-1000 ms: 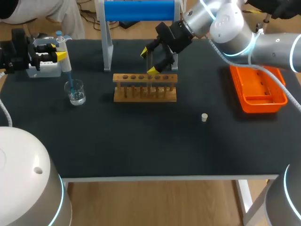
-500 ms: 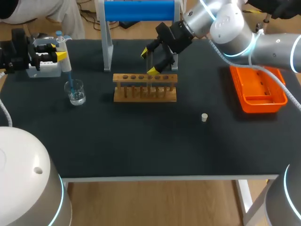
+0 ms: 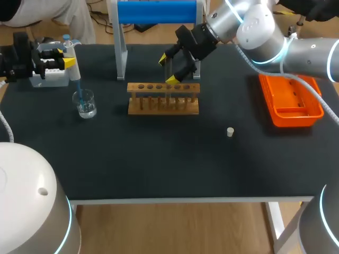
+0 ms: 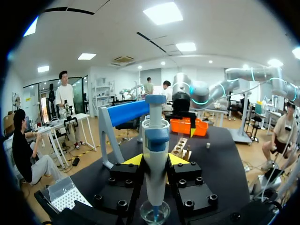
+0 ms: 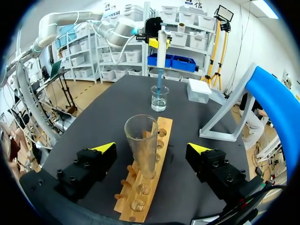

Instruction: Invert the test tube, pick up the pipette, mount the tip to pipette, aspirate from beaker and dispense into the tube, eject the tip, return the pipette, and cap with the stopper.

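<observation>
Glass beaker (image 4: 144, 213), partly cut off, surrounds the pipette's (image 4: 155, 136) blue tip (image 4: 155, 209).

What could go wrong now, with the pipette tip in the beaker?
1. The tip of the pipette dips into the glass beaker; a sideways move of the left jaws might topple it.
2. The test tube stands unheld in the wooden rack between the open right jaws; a bump could tilt it.
</observation>
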